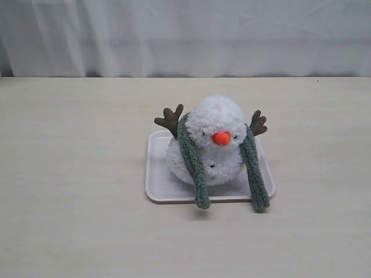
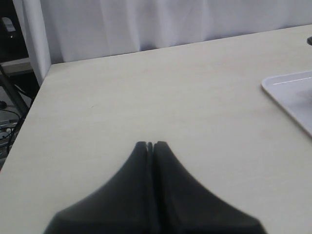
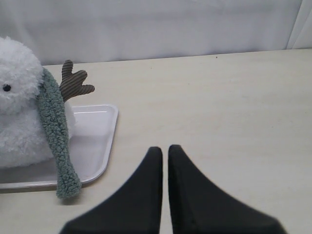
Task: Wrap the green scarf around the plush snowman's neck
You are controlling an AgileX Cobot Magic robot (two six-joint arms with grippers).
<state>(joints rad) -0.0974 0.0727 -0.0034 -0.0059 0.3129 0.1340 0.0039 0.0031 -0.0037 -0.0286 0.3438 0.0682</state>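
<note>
The plush snowman (image 1: 211, 136) sits upright on a white tray (image 1: 156, 179) in the middle of the table, its orange nose facing the camera. The green scarf (image 1: 194, 156) is draped behind its neck. Both ends hang down the front, one on each side, past the tray's front rim. The neck crease itself is hidden by fluff and scarf. Neither arm shows in the exterior view. My left gripper (image 2: 150, 145) is shut and empty over bare table beside the tray (image 2: 292, 92). My right gripper (image 3: 165, 148) is shut and empty, next to the snowman (image 3: 17, 112) and a scarf end (image 3: 58, 141).
A white curtain (image 1: 185, 35) hangs behind the table's far edge. In the left wrist view the table's side edge (image 2: 29, 112) drops off to cables and equipment. The tray (image 3: 92, 136) lies flat on the pale wooden table.
</note>
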